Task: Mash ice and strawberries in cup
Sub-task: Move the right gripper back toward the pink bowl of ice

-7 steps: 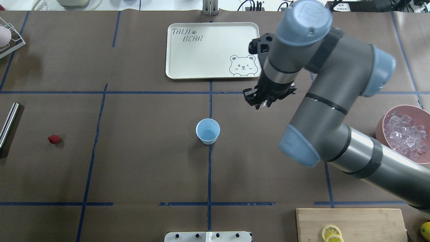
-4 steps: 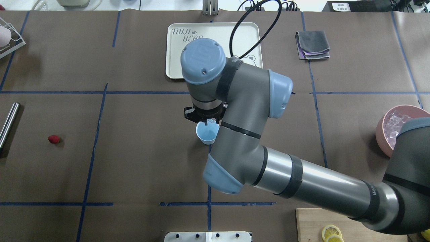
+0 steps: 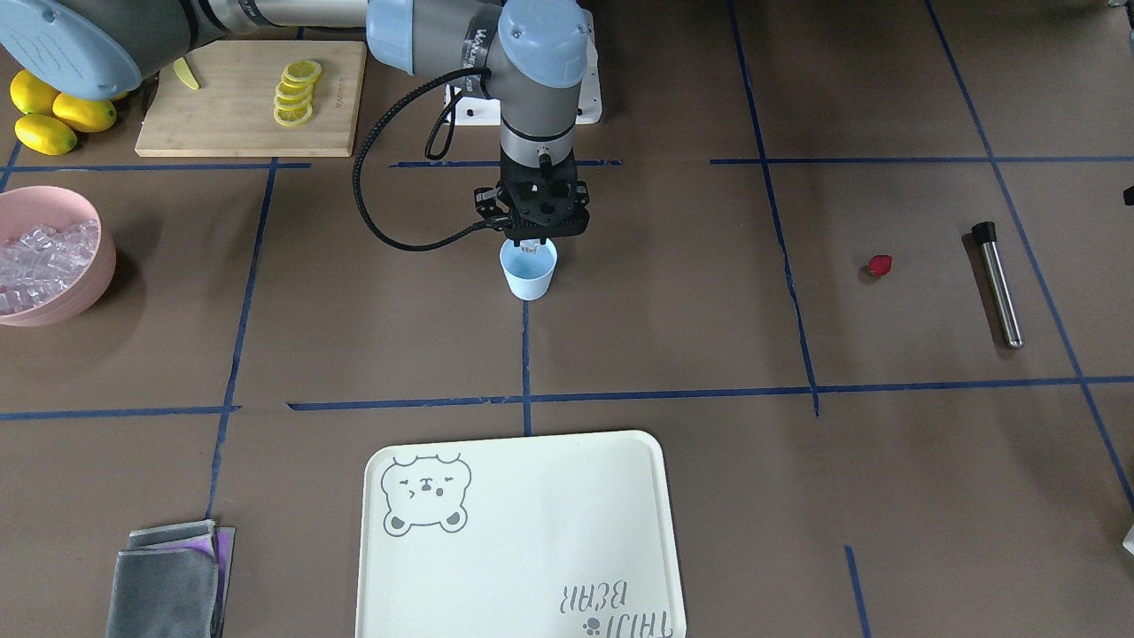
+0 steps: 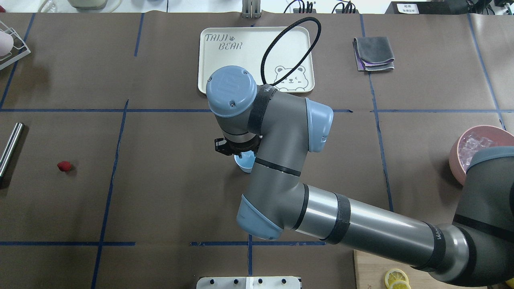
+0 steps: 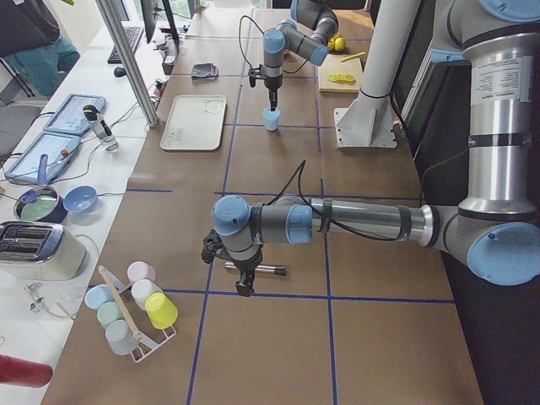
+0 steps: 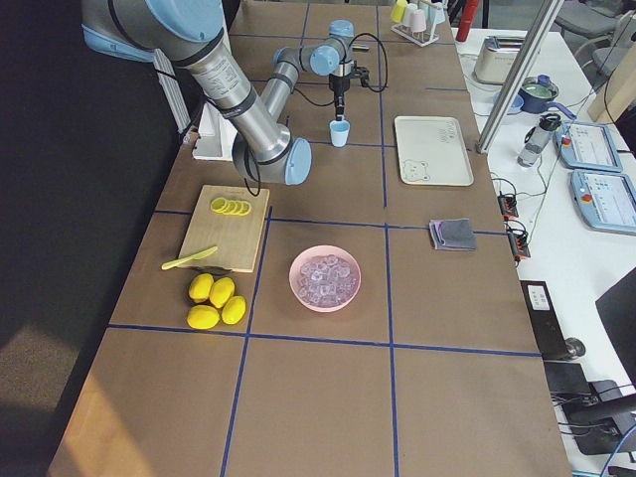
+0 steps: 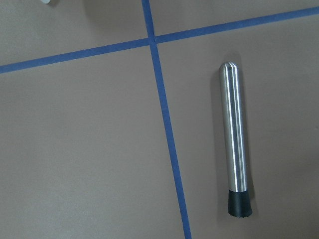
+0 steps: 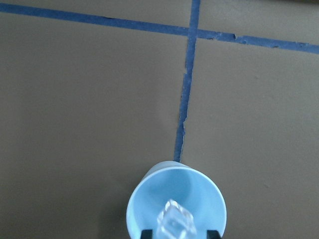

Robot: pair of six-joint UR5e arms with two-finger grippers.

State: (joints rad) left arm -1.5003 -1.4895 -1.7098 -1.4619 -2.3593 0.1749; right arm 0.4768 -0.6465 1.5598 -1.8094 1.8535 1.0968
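Observation:
The light blue cup stands upright at the table's middle. My right gripper hangs straight over its mouth. In the right wrist view the cup is right below the gripper. One clear ice cube is held between the gripper's fingertips, just over the cup's mouth. The red strawberry lies alone far to the robot's left. My left gripper shows only in the exterior left view, above a steel muddler; I cannot tell whether it is open or shut.
A pink bowl full of ice stands at the robot's right. A cutting board with lemon slices and whole lemons lies near the right arm's base. A cream bear tray and a folded grey cloth lie on the far side.
My right arm has swung left from beside the tray to directly above the cup and come down a little over its mouth. The strawberry, cup and muddler have not moved.

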